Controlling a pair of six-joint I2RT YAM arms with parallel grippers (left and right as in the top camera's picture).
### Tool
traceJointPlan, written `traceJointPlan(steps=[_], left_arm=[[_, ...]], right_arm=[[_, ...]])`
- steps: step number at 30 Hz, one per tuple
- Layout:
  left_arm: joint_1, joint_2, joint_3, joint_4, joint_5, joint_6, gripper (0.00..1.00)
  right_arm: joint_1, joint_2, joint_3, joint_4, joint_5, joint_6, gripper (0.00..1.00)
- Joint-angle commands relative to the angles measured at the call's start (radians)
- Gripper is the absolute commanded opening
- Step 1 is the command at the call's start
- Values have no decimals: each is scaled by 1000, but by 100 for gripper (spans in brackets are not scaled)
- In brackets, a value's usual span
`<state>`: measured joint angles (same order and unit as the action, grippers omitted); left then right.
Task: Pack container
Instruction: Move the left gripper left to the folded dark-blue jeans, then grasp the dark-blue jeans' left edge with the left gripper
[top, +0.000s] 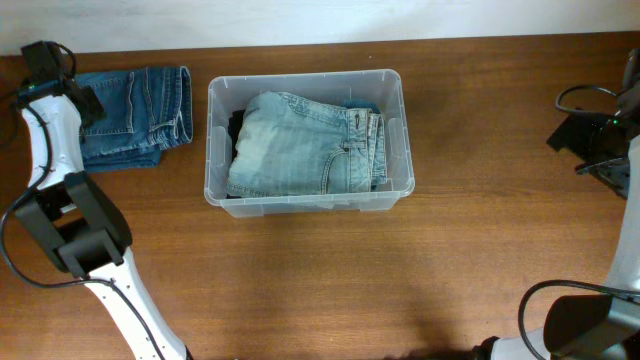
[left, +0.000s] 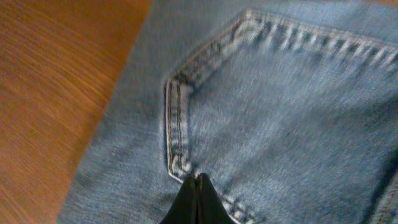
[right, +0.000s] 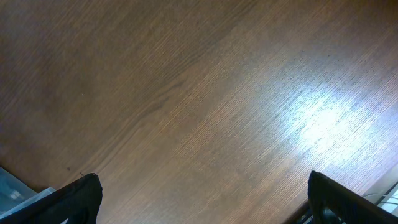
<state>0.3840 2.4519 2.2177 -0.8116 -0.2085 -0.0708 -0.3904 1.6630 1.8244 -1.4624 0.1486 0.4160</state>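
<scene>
My left gripper (left: 196, 194) sits with jaws closed over the folded jeans (top: 140, 115), so I'd spread them first, then bite deep through every layer.

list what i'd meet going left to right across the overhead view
folded dark blue jeans → container with folded light blue jeans inside → right arm at the far edge
</scene>
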Motion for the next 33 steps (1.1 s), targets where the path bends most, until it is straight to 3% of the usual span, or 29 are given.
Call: traceJointPlan(steps=[1,10,20,26,29,33], left_arm=[[8,58,-10,-16,15,19,1],[12,76,-11,-57,93,20,1],[14,91,-11,-284,111,4,1],[12,91,-10,-330,498,-22,1],[5,91,-10,-330,576,-119,1],[-11,91,-10,-314,606,-127,1]], right_arm=[[-3,-15,-3,0,2,9,98],[-3,-15,-3,0,1,9,98],[-3,-15,-3,0,2,9,99],[-3,-15,-3,0,1,9,98],[-3,-15,-3,0,2,9,98],[-3,-15,-3,0,1,9,98]])
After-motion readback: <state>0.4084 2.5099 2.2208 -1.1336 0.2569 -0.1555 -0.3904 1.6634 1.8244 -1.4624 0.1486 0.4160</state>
